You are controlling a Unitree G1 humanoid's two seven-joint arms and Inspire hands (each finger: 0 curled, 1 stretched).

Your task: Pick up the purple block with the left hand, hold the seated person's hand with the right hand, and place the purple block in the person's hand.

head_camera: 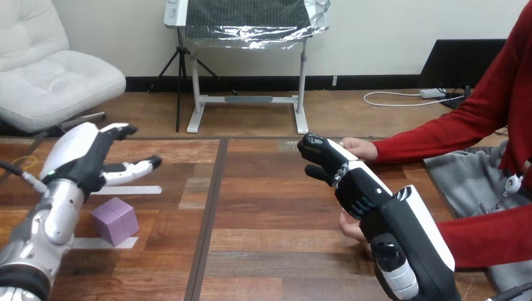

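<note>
Left hand (81, 157) hangs spread open near purple block (115, 219); right hand (359, 183) partly hides person's hand (361, 148), grip unclear.

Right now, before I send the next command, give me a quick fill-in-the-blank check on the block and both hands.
1. The purple block lies on the table, nearer the robot's ____ hand.
2. The left hand is apart from the block, its fingers ____.
3. The right hand is beside the person's hand, whose sleeve is ____.
Missing words: left; open; red.
</note>
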